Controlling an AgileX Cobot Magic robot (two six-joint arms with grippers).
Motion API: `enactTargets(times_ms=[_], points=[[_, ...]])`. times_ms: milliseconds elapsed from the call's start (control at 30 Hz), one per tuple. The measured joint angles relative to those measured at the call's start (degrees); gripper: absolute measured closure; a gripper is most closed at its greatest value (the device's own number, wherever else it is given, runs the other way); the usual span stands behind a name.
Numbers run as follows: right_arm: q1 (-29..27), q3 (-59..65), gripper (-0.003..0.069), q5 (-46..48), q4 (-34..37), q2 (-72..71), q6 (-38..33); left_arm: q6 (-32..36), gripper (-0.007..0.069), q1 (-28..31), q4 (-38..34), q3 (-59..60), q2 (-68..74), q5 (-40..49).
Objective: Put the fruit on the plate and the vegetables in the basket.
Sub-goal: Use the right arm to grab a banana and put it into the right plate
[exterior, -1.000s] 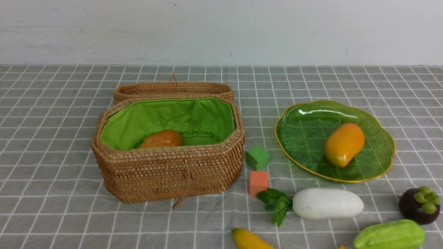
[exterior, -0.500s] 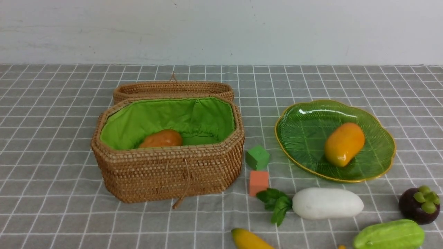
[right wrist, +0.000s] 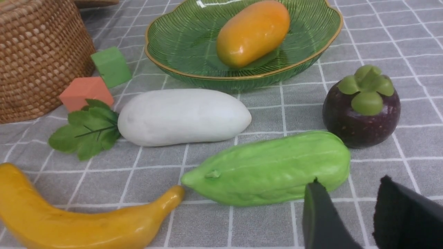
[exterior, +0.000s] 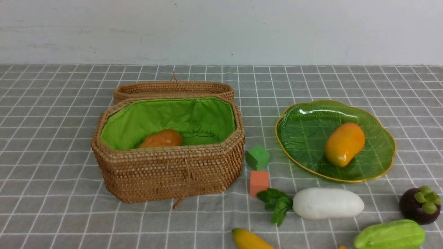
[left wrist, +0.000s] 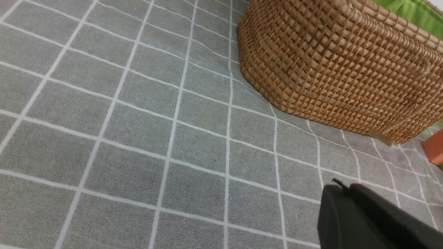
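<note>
Mango (exterior: pixel 345 144) sits on our green plate (exterior: pixel 335 141), potato (exterior: pixel 162 138) inside our basket (exterior: pixel 168 148); our left gripper (left wrist: pixel 341 185) is closed, while our right gripper (right wrist: pixel 349 181) stands open, holding nothing!

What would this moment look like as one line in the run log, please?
mango on plate | potato-like lump in basket | radish, gourd, banana, mangosteen on table | right claw open, holding nothing

Mango (exterior: pixel 345 144) on plate (exterior: pixel 301 152), behind radish (exterior: pixel 328 203)
</note>
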Motion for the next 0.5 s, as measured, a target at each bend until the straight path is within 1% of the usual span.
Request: enactTargets(times_ms=[367,500], points=[[0.0,0.0,0.0419,-0.1,0.0,0.0,0.0,0.0,0.0596,0.0,0.0,0.0,0.0,0.0],[0.0,0.7,0.0419,-4.7,1.8,0.0,0.0,0.0,0.0596,0.0,0.0,0.0,0.0,0.0]])
